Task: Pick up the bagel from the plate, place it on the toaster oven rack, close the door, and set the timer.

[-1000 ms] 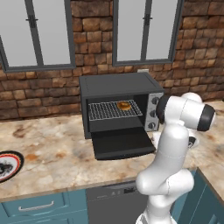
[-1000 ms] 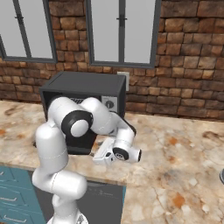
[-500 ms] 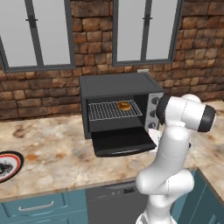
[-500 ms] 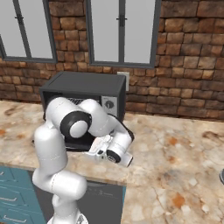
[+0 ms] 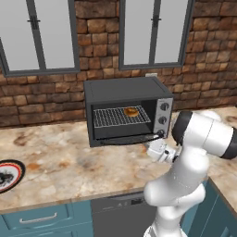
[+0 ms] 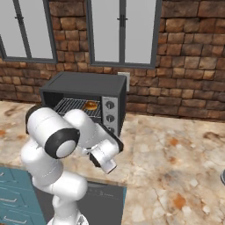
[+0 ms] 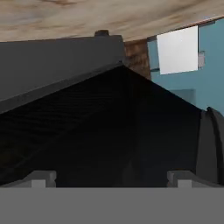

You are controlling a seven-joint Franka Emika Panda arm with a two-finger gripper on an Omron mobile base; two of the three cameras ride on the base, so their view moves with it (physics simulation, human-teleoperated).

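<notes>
My own white arm [image 6: 66, 145] blocks the most: in the right base view it covers the lower front of the toaster oven [image 6: 83, 94], so the door cannot be made out there. In the left base view the door [image 5: 127, 139] is a thin dark strip along the bottom of the oven opening, partly raised — how far it stands from shut I cannot tell. The hand view is crowded by the door's dark panel [image 7: 109, 127], seen at a steep tilt and too dim for detail; a strip of marbled counter [image 7: 109, 13] runs along the top.

My arm rises from the base, bends at a high elbow and reaches down toward the oven's lower right corner. My gripper [image 5: 156, 147] sits just beside the right end of the door, near its front edge; whether it touches the door I cannot tell. My finger tips [image 7: 41, 179] stand far apart at the bottom of the hand view, nothing between them — spread wide.

The toaster oven rack [image 5: 121, 116] lies level in the cavity, and the bagel [image 5: 131, 111] rests on its back right part. The plate [image 5: 7, 173] is cut off at the left edge of the counter, well apart from the oven.
</notes>
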